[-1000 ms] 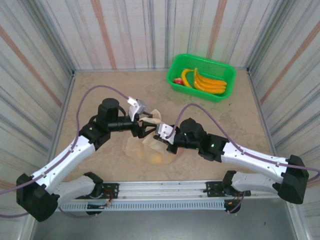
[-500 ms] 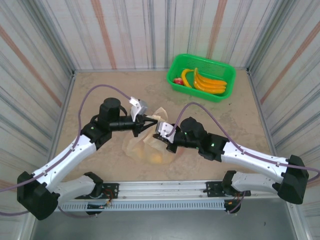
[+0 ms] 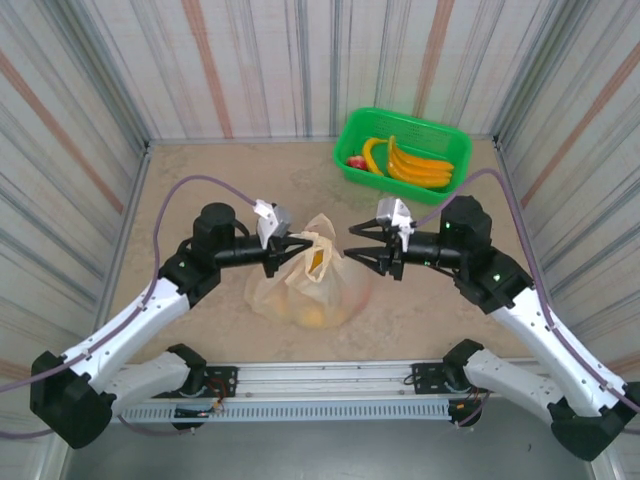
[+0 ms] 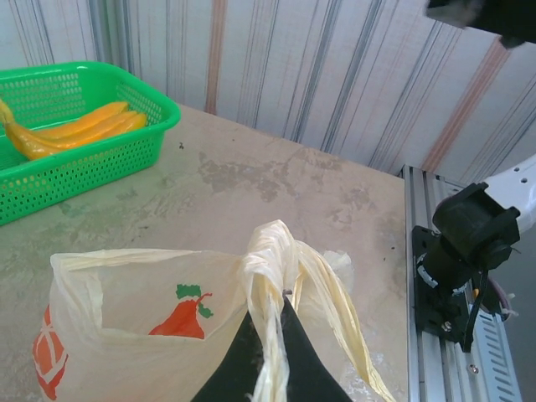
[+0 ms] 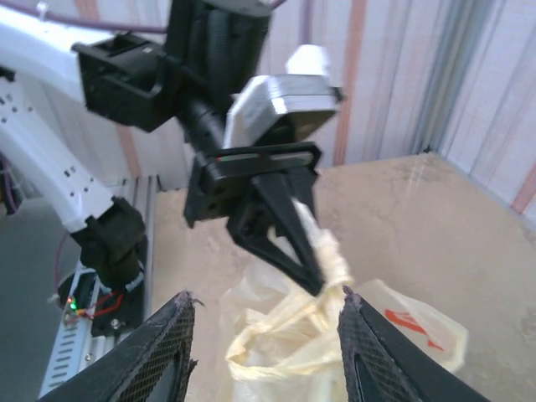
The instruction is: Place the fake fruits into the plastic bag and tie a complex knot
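Currently the left gripper (image 3: 296, 242) is clamped on the bunched handles (image 4: 272, 260) of the plastic bag (image 3: 300, 292). The bag sits on the table (image 3: 200, 190) between the two arms, its neck drawn up to the fingers. The right gripper (image 3: 352, 240) faces it with jaws apart, just beside the neck, holding nothing. The bag film is thin, soft and translucent — expect it to crumple and stretch rather than keep shape, and to slip if pinched flat. The load looks light (an orange fruit (image 3: 312, 318) shows through the lower wall; the bananas (image 3: 415, 165) lie in the green basket (image 4: 92, 155), well apart). Best purchase, by my judgement, is the twisted rope of handles just above the neck — not the loose film, which could tear or slide.
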Robot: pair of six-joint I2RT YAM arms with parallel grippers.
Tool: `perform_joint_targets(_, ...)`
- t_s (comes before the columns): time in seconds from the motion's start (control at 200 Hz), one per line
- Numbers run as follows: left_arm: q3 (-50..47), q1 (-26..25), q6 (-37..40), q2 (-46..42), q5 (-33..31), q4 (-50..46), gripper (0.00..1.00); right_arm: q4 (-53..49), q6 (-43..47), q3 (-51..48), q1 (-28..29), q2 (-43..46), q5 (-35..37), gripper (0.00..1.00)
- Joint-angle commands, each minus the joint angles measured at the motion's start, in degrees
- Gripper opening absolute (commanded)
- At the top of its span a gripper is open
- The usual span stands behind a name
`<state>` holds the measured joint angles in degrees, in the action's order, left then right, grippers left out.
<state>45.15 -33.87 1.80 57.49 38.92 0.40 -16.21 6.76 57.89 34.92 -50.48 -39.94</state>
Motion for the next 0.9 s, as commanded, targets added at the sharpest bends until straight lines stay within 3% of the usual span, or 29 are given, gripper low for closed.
perform_joint_targets(0.0, -1.53, -0.17, 2.89, -2.48, -0.24, 2.66, 0.00, -5.93, -3.14, -0.50, -2.13, -5.67, -10.12, 0.51)
perform_joint_targets(0.331, -2.47, -0.24, 3.63, -3.46, 0.82, 3.24, 0.00, -4.98, 3.96, 0.56, -1.56, -16.87, -13.14, 0.51)
perform_joint_targets(0.897, -2.69, -0.24, 2.49, -2.48, 2.52, 5.12, 0.00, 0.16, 6.77, 4.76, 1.84, -26.95, -11.79, 0.39)
